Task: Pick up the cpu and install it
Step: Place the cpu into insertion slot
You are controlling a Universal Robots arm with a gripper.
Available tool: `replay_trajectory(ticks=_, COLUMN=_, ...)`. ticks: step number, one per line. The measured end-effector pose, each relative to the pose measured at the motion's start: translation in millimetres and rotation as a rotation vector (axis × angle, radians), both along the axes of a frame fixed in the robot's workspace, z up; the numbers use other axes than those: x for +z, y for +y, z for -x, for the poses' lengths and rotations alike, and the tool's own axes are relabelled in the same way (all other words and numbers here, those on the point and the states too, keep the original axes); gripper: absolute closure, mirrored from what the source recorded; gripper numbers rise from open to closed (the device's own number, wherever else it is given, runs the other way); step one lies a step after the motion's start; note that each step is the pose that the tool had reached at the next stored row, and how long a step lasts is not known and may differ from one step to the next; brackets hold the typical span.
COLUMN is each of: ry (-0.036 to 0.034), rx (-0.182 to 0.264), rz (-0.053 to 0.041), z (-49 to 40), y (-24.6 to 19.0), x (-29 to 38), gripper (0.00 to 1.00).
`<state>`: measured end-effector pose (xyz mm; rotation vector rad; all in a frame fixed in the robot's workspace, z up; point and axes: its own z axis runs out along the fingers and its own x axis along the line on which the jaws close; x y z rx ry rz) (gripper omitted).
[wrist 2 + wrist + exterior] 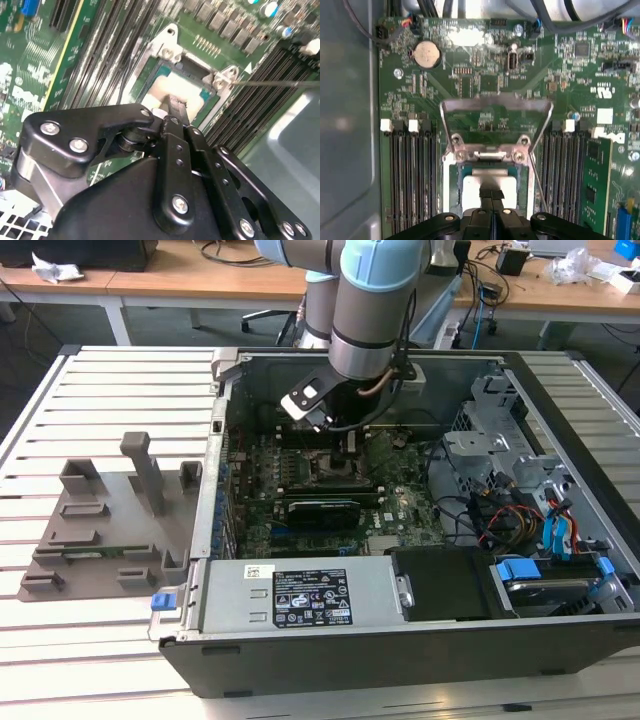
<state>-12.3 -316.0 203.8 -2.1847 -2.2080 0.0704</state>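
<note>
**Seating stage of the cpu installation.** The gripper (492, 194) is shown deep inside the case (400, 665), its fingers pressed together. Their tips are over the cpu (470, 192), which lies flat in the socket (455, 195). The load plate (496, 103) is raised and the lever (275, 83) unlatched. Contact with the chip cannot be told. Placement is judged nearly complete. Any further move is judged to call for a straight path clear of plate and lever. A white label (310, 598) is carried by the power supply (230, 600); its print is too small to be read.
</note>
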Motion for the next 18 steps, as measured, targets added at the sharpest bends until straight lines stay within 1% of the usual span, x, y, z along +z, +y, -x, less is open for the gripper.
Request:
replay_trajectory(ticks=1, ry=-0.0003, rx=0.001, rz=-0.0004, z=-2.0, y=0.1, x=0.4, gripper=0.89)
replay_trajectory(ticks=2, ry=-0.0007, rx=0.001, rz=-0.0017, z=-2.3, y=0.4, x=2.7, gripper=0.89)
replay_trajectory(ticks=4, ry=0.0001, rx=0.001, rz=-0.0004, z=-2.1, y=0.1, x=9.8, gripper=0.89)
replay_trajectory(ticks=5, ry=0.0001, rx=0.001, rz=-0.0002, z=-2.1, y=0.1, x=15.1, gripper=0.89)
replay_trajectory(ticks=7, ry=0.0002, rx=0.001, rz=0.0, z=-2.1, y=0.1, x=21.7, gripper=0.89)
replay_trajectory(ticks=8, ry=0.0002, rx=0.001, rz=-0.0001, z=-2.1, y=0.1, x=37.6, gripper=0.89)
replay_trajectory(ticks=10, ry=0.0001, rx=0.001, rz=0.0, z=-2.1, y=0.1, x=52.5, gripper=0.89)
replay_trajectory(ticks=13, ry=0.0002, rx=0.001, rz=0.0001, z=-2.1, y=0.1, x=57.6, gripper=0.89)
replay_trajectory(ticks=18, ry=0.0002, rx=0.001, rz=0.0002, z=-2.1, y=0.1, x=73.5, gripper=0.89)
